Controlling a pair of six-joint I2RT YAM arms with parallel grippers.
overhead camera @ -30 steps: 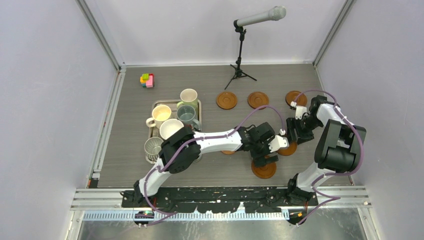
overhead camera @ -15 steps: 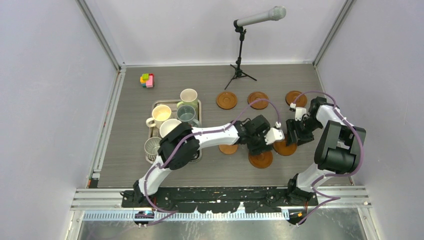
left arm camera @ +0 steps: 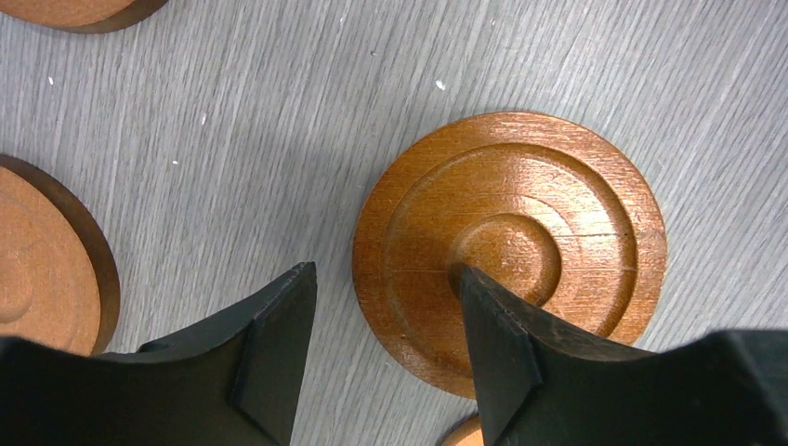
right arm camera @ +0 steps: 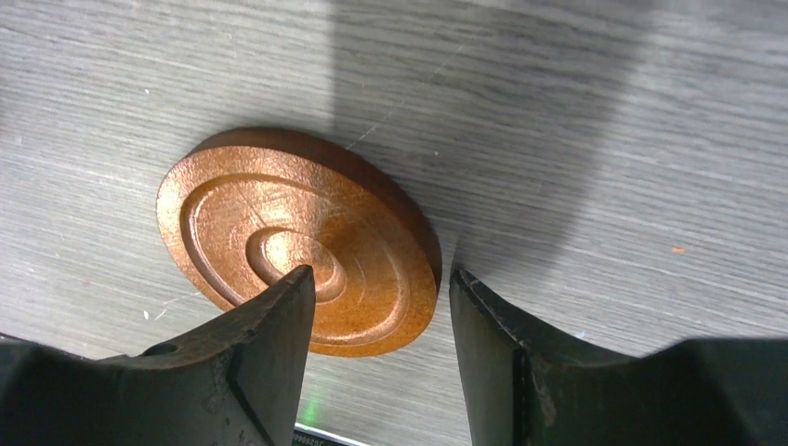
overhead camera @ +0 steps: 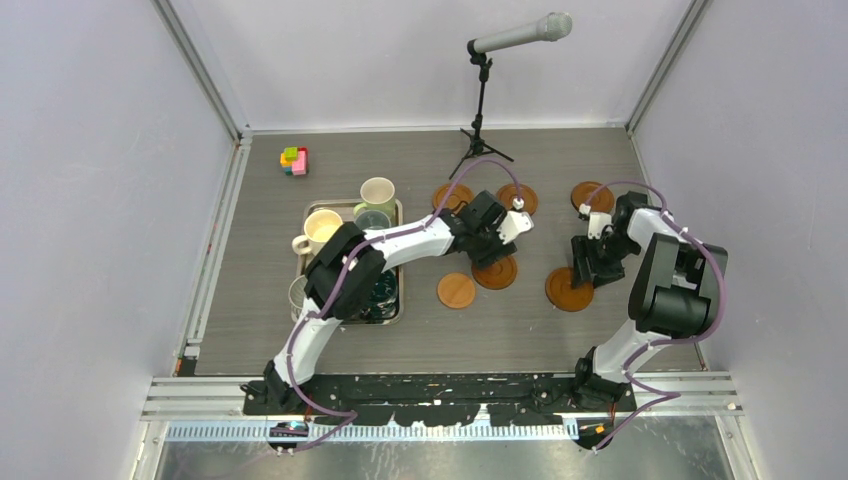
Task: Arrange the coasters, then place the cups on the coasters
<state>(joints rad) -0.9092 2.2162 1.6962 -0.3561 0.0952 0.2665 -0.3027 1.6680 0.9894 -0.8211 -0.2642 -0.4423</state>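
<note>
A grey wood-grain counter [overhead camera: 250, 340] sits inside a booth closed on three sides by plain, pale lavender-grey walls [overhead camera: 350, 60]. Aluminium frame posts [overhead camera: 201, 70] slant up from the rear corners. A microphone stand [overhead camera: 481, 100] on a black tripod stands near the back wall. The light is soft and even.

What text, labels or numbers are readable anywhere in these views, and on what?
None readable. The coasters show only ring grooves. The mugs, microphone and block toy carry no visible lettering. Any finer marking elsewhere is too small to tell.
</note>
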